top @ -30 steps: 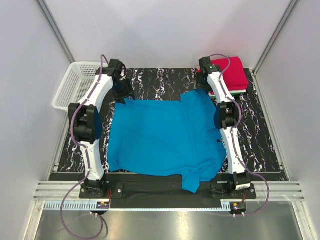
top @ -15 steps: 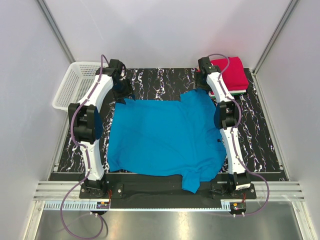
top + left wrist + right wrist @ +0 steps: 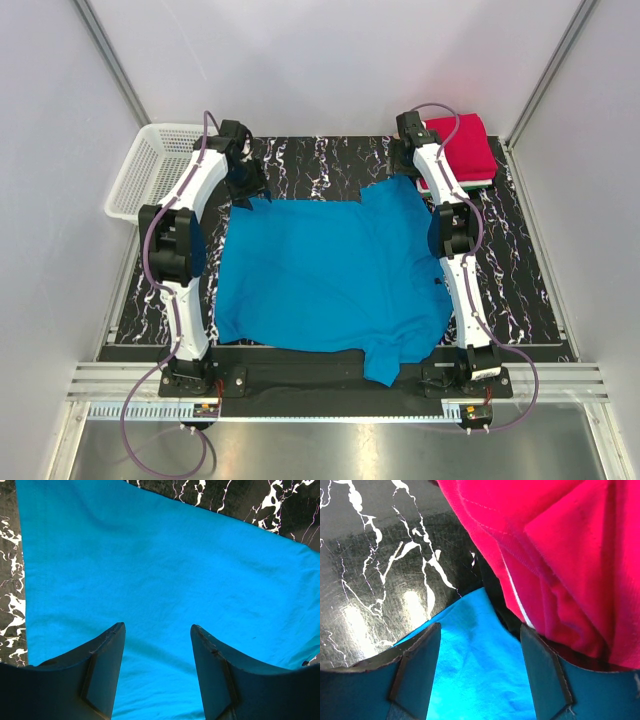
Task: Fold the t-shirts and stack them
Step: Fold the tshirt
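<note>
Blue shirt [image 3: 330, 275] lies spread out mostly flat on the black marbled mat [image 3: 320, 160], right between the two arms, with one sleeve poking toward the near edge. Left claw [image 3: 157, 627] hovers over the shirt's far left corner, jaws spread wide with nothing in them. Right claw [image 3: 480, 627] is released too, fingers apart over the far right tip of the blue cloth, just beside the red shirt [image 3: 465, 145], which sits folded in the far right corner. White basket [image 3: 140, 175] is off at far left.
</note>
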You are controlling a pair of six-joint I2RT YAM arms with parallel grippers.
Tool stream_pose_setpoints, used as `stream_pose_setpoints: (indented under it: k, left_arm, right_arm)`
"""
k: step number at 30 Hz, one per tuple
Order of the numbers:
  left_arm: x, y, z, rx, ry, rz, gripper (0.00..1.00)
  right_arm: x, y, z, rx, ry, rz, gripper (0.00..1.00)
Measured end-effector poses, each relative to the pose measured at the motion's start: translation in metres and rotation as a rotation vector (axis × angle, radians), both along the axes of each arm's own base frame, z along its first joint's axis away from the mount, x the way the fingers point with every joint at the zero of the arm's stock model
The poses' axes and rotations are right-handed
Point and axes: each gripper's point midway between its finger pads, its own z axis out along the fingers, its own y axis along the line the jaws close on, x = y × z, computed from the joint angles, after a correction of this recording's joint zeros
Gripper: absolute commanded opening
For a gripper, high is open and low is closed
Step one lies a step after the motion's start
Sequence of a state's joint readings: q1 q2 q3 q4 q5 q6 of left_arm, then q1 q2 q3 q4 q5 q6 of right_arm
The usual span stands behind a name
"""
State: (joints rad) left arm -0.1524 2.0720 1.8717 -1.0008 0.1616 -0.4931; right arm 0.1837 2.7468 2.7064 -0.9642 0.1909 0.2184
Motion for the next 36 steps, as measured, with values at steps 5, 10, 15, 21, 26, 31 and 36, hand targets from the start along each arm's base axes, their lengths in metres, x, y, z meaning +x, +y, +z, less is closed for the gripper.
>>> stream_pose_setpoints:
  k: [5,10,15,21,26,31,36]
  left_arm:
    - [0.0,0.0,0.0,0.0,0.0,0.0,0.6]
    - [0.0,0.0,0.0,0.0,0.0,0.0,0.6]
    - [-0.002,0.0,-0.003,0.002,0.007,-0.003,0.6]
    - [-0.004,0.001,-0.005,0.004,0.015,-0.004,0.6]
    - [-0.004,0.001,-0.005,0.004,0.015,-0.004,0.6]
    - [-0.004,0.001,-0.005,0.004,0.015,-0.004,0.6]
    - [-0.004,0.001,-0.005,0.004,0.015,-0.004,0.6]
  right_arm:
    - [0.002,0.0,0.001,0.0,-0.008,0.003,0.72]
    - [0.006,0.001,0.002,0.003,-0.024,0.004,0.7]
    - [0.009,0.002,-0.003,0.02,-0.026,0.009,0.69]
    - [0.008,0.003,-0.007,0.035,-0.019,0.016,0.62]
    - [0.006,0.003,-0.009,0.047,-0.007,0.018,0.44]
    - [0.005,0.003,-0.01,0.054,-0.001,0.019,0.25]
    - [0.005,0.003,-0.012,0.056,0.003,0.015,0.31]
